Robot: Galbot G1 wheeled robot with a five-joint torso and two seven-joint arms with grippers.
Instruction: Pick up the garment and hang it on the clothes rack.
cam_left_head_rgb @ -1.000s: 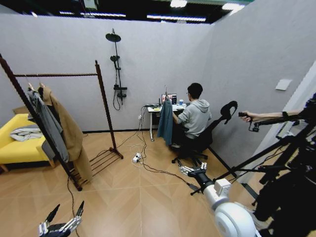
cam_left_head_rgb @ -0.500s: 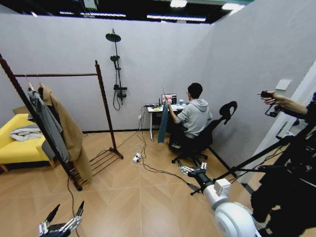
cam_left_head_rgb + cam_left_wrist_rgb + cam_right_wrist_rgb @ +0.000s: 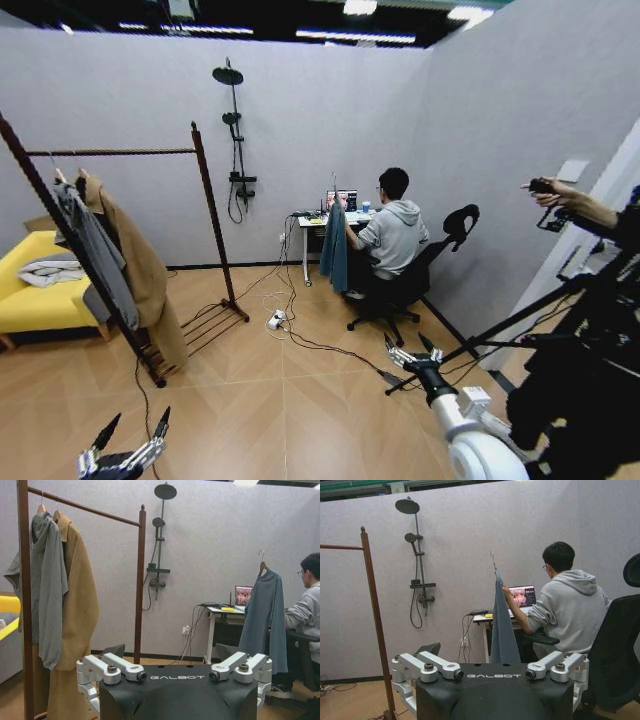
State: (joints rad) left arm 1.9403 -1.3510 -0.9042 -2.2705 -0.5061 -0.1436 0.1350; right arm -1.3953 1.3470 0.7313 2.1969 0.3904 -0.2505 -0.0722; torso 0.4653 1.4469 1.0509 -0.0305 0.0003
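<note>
Right now the garment [image 3: 335, 247] is hanging mid-frame, held up by a seated person's hand [image 3: 341, 204]; the right gripper [image 3: 411, 352], lower right, is open and should approach its hanger squarely, while the left gripper [image 3: 128, 448], lower left, is idling open.

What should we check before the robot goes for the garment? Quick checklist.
1. Garment reachable: not ok. It hangs across the room by the desk, held up on its hanger by a seated person's hand.
2. Right gripper ready: ok. Open, empty, raised over the floor, pointing toward the garment.
3. Left gripper ready: ok. Open, empty, low at the robot's left.
4. Path to garment: not ok. Cables and a power strip lie on the floor between.
5. Room on rack: ok. Grey garment and tan coat hang at one end; the rest of the bar is bare.
</note>
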